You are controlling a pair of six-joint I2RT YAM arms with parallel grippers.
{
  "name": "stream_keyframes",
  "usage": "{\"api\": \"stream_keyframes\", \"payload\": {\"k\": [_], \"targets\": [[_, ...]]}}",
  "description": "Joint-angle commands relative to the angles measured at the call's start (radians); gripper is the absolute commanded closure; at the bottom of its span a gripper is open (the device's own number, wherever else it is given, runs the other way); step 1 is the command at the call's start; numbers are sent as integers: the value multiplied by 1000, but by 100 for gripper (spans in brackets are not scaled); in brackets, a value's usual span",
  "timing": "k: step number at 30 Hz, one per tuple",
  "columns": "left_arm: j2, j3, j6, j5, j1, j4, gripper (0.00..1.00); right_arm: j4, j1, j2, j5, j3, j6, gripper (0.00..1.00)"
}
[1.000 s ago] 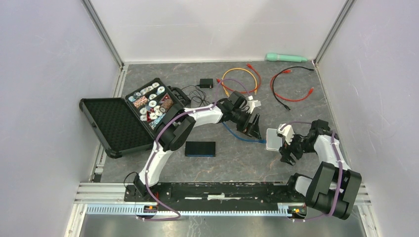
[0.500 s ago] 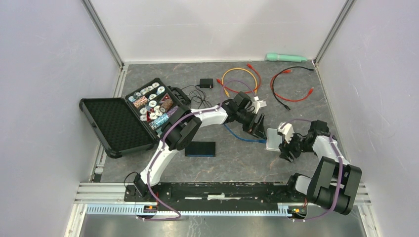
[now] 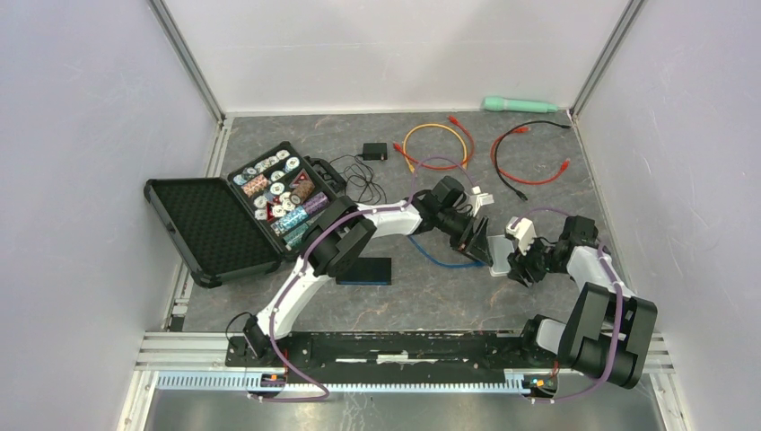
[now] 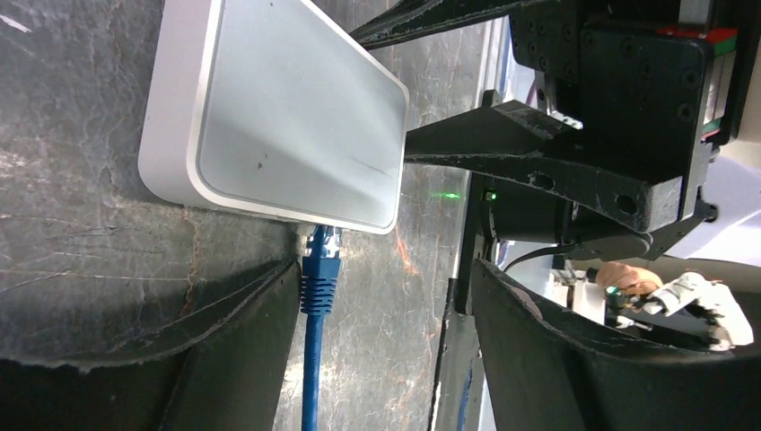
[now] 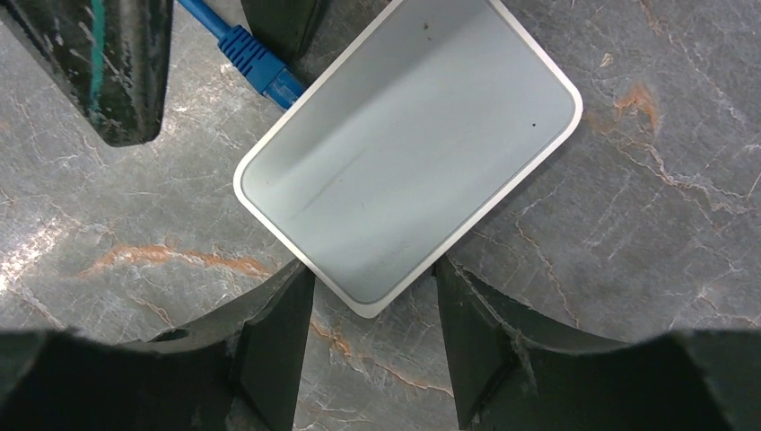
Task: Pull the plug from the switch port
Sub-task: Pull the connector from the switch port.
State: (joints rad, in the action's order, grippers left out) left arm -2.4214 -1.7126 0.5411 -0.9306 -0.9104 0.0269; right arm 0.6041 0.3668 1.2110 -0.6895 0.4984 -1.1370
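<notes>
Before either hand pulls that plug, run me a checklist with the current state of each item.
1. Plug seated in the switch port: ok, fully in.
2. Left hand straddling the plug: ok, though plug sits near one finger.
3. Left hand closed on plug: not ok, open.
4. Right hand clamping the switch: not ok, open around its corner.
5. Blue cable free to follow: cannot tell.

Blue plug [image 4: 320, 269] sits seated in the flat white switch [image 4: 287, 117].
</notes>
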Motion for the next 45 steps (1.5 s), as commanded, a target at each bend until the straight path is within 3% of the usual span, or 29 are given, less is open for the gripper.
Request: {"api": "stream_keyframes", "payload": {"k": [1, 16, 33, 39, 45], "targets": [[-67, 48, 114, 10, -8, 37, 23, -27, -11, -8, -23, -5, 5, 42], [-89, 229, 537, 67, -6, 484, 24, -12, -47, 16, -45, 12, 36, 48], [-57, 260, 419, 55, 19, 446, 46, -36, -47, 33, -10, 12, 66, 52], [-54, 254, 380, 112, 20, 374, 46, -35, -46, 28, -14, 9, 65, 52], [-65, 225, 358, 119, 19, 350, 54, -30, -46, 28, -16, 9, 61, 53]]}}
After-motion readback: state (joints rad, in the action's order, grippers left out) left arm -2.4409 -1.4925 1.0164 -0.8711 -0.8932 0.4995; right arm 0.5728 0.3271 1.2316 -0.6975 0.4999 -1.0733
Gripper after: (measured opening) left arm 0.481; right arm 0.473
